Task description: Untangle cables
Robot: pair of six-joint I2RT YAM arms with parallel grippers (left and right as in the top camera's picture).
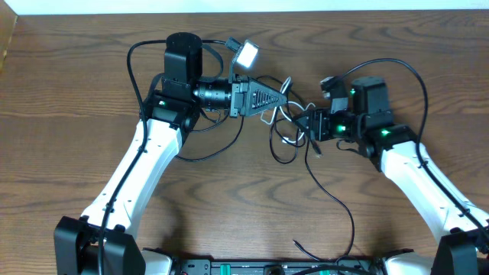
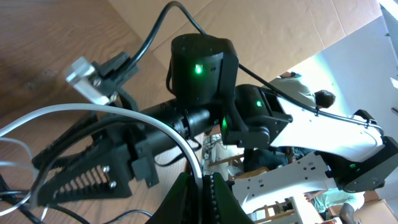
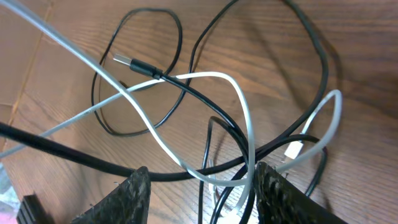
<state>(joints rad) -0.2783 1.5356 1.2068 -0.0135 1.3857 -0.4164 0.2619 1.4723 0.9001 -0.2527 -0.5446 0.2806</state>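
Right wrist showed right gripper [image 3: 202, 180] spread astride white cable [image 3: 211, 76] and black cable [image 3: 146, 67], only left wrist showed left gripper [image 2: 200, 186] clenching white cable.

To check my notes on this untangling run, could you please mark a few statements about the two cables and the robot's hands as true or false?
1. The left hand is shut on the thin white looped cable. True.
2. The right hand is clamped shut. False: its fingers stand apart, with cable strands between them.
3. The silver metal plug of the long thin black cable lies on the brown wooden table. True.
4. The two cables lie fully apart. False: the white one crosses the black one in several places.
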